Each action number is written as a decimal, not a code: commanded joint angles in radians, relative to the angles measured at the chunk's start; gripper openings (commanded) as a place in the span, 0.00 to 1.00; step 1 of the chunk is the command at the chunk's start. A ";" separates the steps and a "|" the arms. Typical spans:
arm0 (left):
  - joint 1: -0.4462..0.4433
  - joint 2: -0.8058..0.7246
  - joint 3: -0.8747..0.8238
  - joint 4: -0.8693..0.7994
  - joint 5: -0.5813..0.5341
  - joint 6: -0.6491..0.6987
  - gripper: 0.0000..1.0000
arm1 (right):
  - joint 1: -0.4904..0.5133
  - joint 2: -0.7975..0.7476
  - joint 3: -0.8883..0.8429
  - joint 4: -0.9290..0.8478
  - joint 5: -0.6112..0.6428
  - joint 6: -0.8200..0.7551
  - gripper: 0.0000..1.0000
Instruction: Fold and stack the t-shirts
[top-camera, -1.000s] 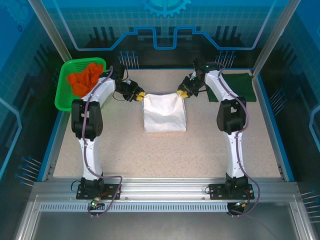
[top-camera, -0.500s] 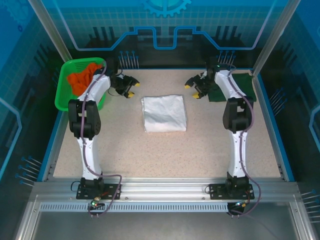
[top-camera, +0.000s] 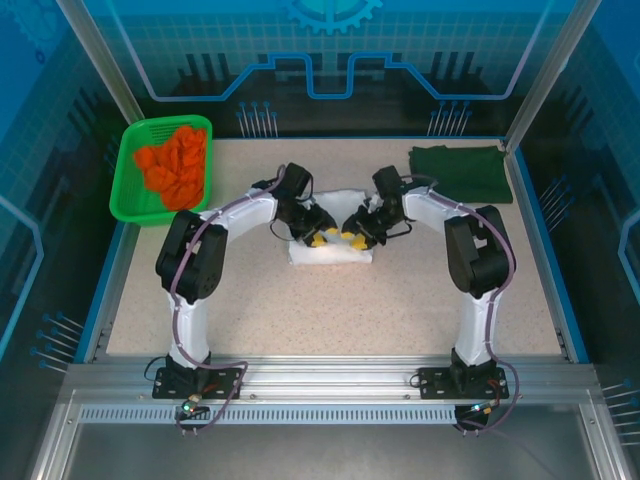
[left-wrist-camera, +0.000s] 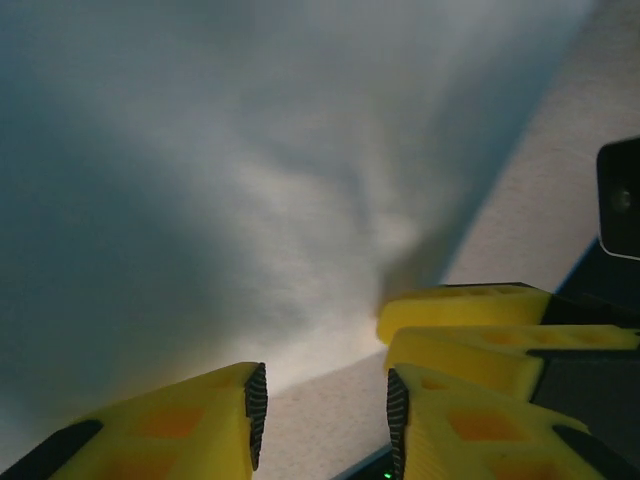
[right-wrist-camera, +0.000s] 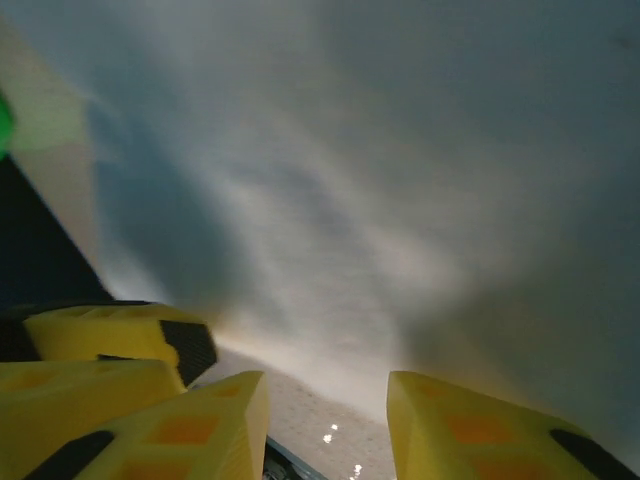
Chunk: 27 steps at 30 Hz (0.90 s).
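The white t-shirt (top-camera: 335, 203) lies folded into a rectangle in the middle of the table. Both grippers hover over its front half, tips almost touching each other. My left gripper (top-camera: 318, 239) is open; in its wrist view the jaws (left-wrist-camera: 322, 400) stand apart, bare table showing between them, with the white cloth (left-wrist-camera: 250, 180) just ahead. My right gripper (top-camera: 351, 238) is open too (right-wrist-camera: 328, 400), nothing between its fingers, with the white cloth (right-wrist-camera: 380, 180) in front. The dark green t-shirt (top-camera: 460, 160) lies folded at the back right.
A green mesh basket (top-camera: 128, 185) holding orange cloth (top-camera: 175, 160) stands at the back left corner. Speckled tabletop (top-camera: 330, 310) lies open in front of the white shirt. Blue rails and frame posts bound the table.
Both arms have swung in from the back sides of the table and come lower over the white shirt's front half. The shirt lies where it did.
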 joint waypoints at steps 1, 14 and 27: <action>0.026 0.020 -0.031 -0.016 -0.129 0.057 0.39 | -0.002 0.039 -0.022 0.038 0.040 -0.019 0.36; 0.091 -0.291 -0.553 -0.004 -0.191 0.132 0.42 | 0.078 -0.095 -0.341 0.191 0.056 -0.104 0.37; 0.053 -0.482 -0.426 0.038 0.049 0.184 0.24 | 0.069 -0.284 -0.364 0.295 -0.058 -0.103 0.20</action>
